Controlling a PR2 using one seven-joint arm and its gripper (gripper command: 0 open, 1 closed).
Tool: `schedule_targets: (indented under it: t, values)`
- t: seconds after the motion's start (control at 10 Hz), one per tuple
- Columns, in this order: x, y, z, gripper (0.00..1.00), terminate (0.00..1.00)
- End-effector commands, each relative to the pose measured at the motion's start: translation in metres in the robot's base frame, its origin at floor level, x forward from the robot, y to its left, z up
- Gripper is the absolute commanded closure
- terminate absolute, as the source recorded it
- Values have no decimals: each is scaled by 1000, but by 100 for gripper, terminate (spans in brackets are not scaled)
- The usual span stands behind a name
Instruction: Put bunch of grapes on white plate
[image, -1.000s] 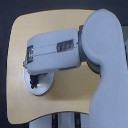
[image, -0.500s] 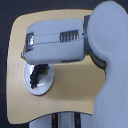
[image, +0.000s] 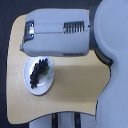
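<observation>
The robot's grey body is filling the exterior view's right side, nearest the camera, and is hiding the table edge behind it. From it, the boxy grey forearm is reaching toward the exterior view's left, a vented panel showing on its upper face. The gripper is sitting at the arm's left end, above the table; its fingers are blurred and foreshortened, so whether they are spread or closed cannot be told. Nothing is showing between them.

Below the arm, the light wooden table is lying with rounded corners against a dark floor. The white plate is resting on the table's left part, its upper rim running under the arm's lower edge. The bunch of grapes is lying on the plate, stretching lengthwise from the upper middle toward the lower left, inside the rim. The grapes are sitting apart from the gripper, just below the forearm.
</observation>
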Motion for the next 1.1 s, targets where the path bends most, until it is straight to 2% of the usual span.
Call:
schedule_targets:
  t: [0.0,0.4,1.0]
  values:
    - [32,-52,18,0,0]
    - [59,-150,13,0,0]
    - [73,-264,8,0,0]
